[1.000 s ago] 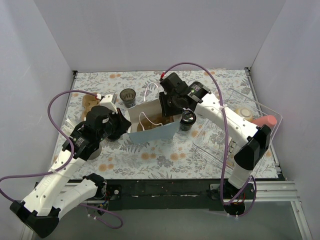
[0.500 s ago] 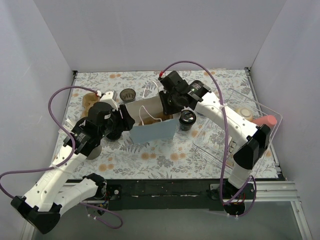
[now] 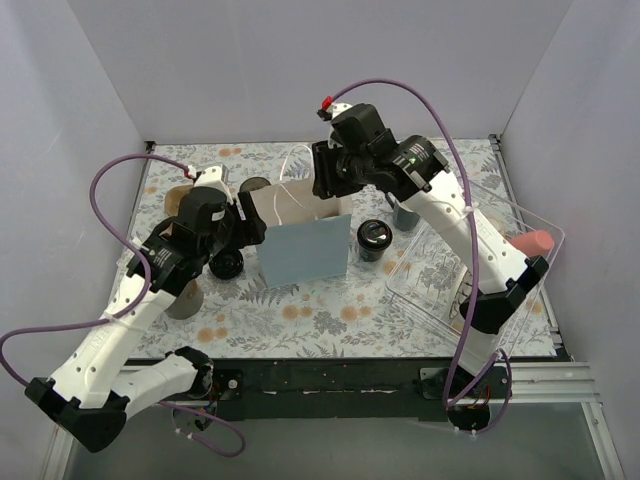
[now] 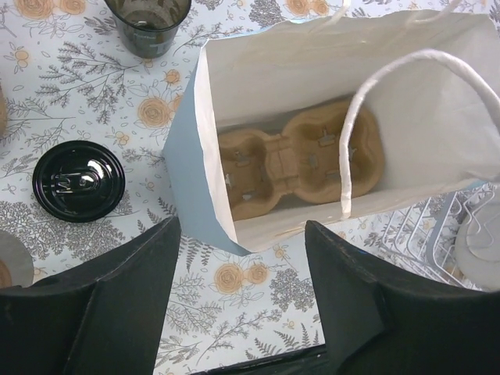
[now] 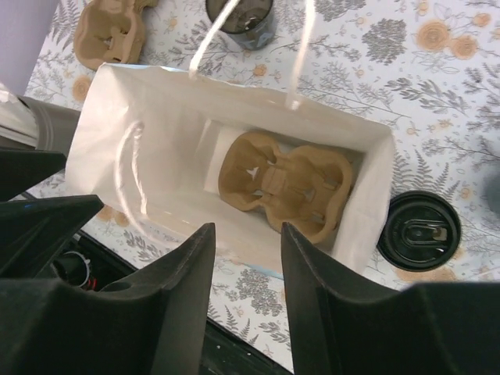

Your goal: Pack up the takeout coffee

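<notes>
Above the bag (image 3: 303,252), left gripper (image 4: 241,234) and right gripper (image 5: 248,234) hang parted, empty; I'd seat the coffee (image 5: 419,232) upright in the carrier (image 5: 285,183).

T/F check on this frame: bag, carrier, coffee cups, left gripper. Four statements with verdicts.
1. The paper bag stands upright with its mouth open. True.
2. A cardboard carrier lies in the bottom of the bag. True.
3. A lidded cup is already in the bag. False: a loose black lid lies outside on the bag's left, and a lidded cup stands on its right.
4. The left gripper is shut on the bag. False: its jaws are open and hold nothing.
</notes>
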`<move>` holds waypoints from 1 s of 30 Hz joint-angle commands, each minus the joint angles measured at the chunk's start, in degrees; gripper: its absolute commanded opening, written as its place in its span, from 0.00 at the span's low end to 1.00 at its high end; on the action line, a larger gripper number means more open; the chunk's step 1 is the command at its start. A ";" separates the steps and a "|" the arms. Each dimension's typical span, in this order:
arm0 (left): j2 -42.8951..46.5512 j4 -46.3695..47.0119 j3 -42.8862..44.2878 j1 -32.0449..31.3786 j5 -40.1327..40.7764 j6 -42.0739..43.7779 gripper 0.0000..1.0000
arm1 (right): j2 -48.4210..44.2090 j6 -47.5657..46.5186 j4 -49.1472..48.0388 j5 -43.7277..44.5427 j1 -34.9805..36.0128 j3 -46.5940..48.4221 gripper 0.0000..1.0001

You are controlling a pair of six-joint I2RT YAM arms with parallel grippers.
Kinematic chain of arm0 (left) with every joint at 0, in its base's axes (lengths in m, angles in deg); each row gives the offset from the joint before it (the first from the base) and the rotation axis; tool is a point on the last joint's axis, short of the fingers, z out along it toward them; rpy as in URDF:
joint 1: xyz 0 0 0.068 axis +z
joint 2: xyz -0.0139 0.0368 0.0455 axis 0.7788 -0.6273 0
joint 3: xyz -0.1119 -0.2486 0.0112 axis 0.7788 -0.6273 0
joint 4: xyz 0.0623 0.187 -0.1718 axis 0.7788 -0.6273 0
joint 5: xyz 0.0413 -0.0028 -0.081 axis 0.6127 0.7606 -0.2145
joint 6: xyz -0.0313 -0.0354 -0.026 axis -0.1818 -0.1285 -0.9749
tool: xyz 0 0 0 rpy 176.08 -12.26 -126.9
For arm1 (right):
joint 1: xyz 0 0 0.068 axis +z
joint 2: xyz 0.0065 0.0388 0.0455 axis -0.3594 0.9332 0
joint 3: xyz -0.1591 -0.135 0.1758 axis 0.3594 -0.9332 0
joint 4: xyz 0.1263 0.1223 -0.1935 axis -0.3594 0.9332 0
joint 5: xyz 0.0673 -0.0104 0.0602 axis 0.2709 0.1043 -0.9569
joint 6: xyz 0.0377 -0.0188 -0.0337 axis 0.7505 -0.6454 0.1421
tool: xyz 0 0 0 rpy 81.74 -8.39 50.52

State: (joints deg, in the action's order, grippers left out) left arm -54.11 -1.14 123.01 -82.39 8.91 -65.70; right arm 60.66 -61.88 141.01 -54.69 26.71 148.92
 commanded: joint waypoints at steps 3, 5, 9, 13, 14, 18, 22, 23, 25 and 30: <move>-1.73 -2.28 3.05 0.04 4.55 -1.99 0.65 | -4.67 -0.77 0.72 10.41 -1.27 -3.30 0.53; -3.32 -3.42 3.93 -0.04 5.61 -2.78 0.65 | -5.38 -1.21 0.64 12.36 -1.80 -5.42 0.55; -6.04 -3.78 4.98 0.04 7.20 -3.14 0.65 | -4.24 -2.79 0.29 12.98 -3.56 -7.71 0.57; -8.50 -4.21 6.92 0.13 8.86 -3.57 0.64 | -1.52 -3.76 0.46 10.35 -4.88 -6.84 0.57; -9.03 -4.74 7.71 0.13 8.87 -3.84 0.64 | -0.64 -3.76 0.64 10.26 -4.96 -6.75 0.56; -10.26 -6.32 12.36 0.13 7.11 -4.19 0.66 | -0.11 -4.38 -0.41 8.33 -5.05 -8.23 0.50; -9.91 -7.38 16.84 0.13 6.14 -5.24 0.66 | -0.37 -4.47 -0.94 7.54 -5.05 -9.82 0.43; -9.65 -7.55 17.29 0.13 6.14 -5.51 0.66 | -0.63 -4.55 -1.03 7.54 -5.14 -10.60 0.37; -9.21 -7.55 17.91 0.13 6.67 -5.69 0.66 | -1.07 -4.90 -1.47 7.71 -5.14 -11.31 0.27; -9.65 -8.87 17.47 0.13 11.05 -6.30 0.63 | -1.86 -5.34 -2.09 7.63 -5.23 -12.63 0.01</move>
State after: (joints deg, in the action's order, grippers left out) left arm -64.23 -7.43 139.62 -82.39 15.77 -71.21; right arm 60.84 -66.49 140.20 -46.82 21.59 136.92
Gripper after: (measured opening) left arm 0.646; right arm 0.040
